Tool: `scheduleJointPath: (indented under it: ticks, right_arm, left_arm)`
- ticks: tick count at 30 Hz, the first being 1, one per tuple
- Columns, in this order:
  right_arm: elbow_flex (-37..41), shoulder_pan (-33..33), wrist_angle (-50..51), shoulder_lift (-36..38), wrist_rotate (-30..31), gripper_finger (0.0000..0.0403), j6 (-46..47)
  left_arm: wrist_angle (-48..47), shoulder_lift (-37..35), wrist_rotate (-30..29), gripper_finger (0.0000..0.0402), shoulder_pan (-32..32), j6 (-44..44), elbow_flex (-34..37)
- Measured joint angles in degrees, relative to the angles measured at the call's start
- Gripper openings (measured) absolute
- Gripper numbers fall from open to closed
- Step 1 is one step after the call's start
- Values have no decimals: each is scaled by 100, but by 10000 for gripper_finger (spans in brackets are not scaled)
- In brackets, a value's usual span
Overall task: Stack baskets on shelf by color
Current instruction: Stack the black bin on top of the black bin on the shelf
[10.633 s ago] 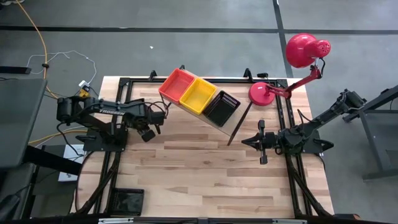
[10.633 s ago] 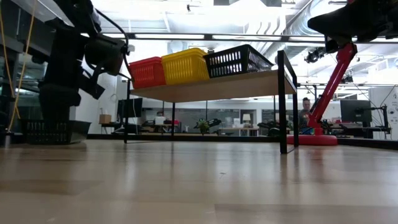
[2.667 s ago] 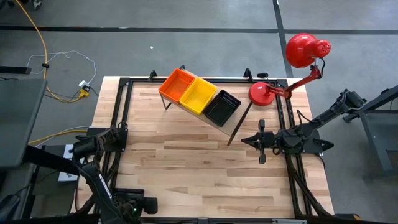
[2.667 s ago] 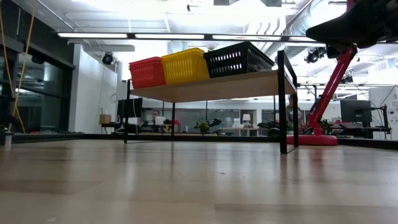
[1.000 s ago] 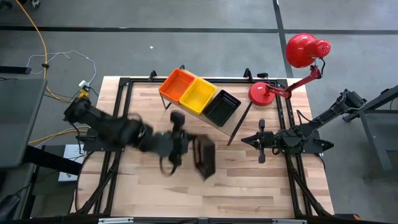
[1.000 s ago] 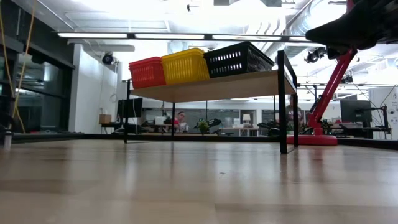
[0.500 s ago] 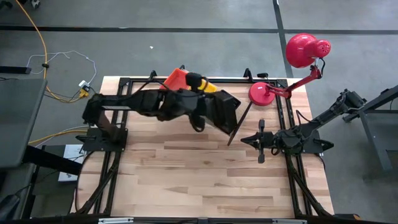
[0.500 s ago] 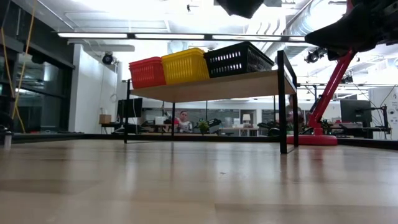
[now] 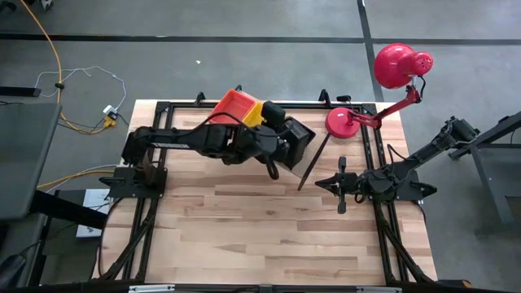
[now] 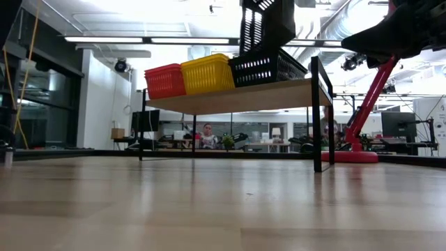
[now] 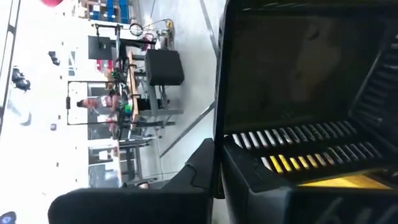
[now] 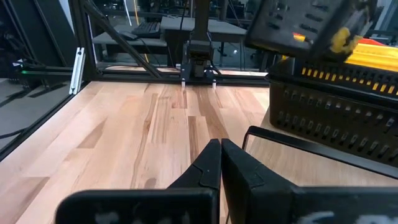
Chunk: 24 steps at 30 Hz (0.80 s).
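Note:
An orange-red basket point(image 9: 234, 103), a yellow basket point(image 10: 207, 74) and a black basket point(image 10: 268, 68) stand side by side on the wooden shelf point(image 10: 230, 98). My left gripper point(image 11: 216, 163) is shut on a second black basket point(image 10: 265, 24), tipped almost on edge just over the black one on the shelf. Whether the two touch, I cannot tell. My right gripper point(image 9: 343, 208) is shut on nothing and waits over the table's right side, short of the shelf. My left gripper holds the second black basket by one wall at its rim point(image 11: 219, 134), one finger inside the basket and one outside. The basket is lifted clear of the table and tilted steeply, its open side point(image 11: 298, 62) turned sideways above the shelf's black basket.
A red desk lamp point(image 9: 383, 81) stands at the table's far right corner, its base point(image 9: 342, 122) beside the shelf's right end. Bare plank tabletop point(image 9: 260, 228) spreads from the shelf to the near edge. A black frame point(image 9: 159, 163) runs around the table.
My left arm has swung from the table's middle toward the far edge and the shelf, carrying the black basket. The basket has come down into the low view over the shelf's black basket, still tipped steeply.

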<state>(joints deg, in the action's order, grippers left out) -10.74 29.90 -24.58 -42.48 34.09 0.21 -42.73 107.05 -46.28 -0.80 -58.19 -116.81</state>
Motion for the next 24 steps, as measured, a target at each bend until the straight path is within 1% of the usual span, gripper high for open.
scheduleJointPath:
  ticks: [4,14,21,24]
  right_arm:
    - [0,1,0,0,0,0,0]
    - [0,1,0,0,0,0,0]
    - [0,-1,0,0,0,0,2]
    - [0,-1,-2,0,2,0,102]
  left_arm:
    - [-62,8,-115,0,0,-224,0]
    - [-121,8,-151,0,97,-895,0]
    - [-134,9,-66,0,125,-989,0]
    - [-146,99,-230,0,91,-953,0]
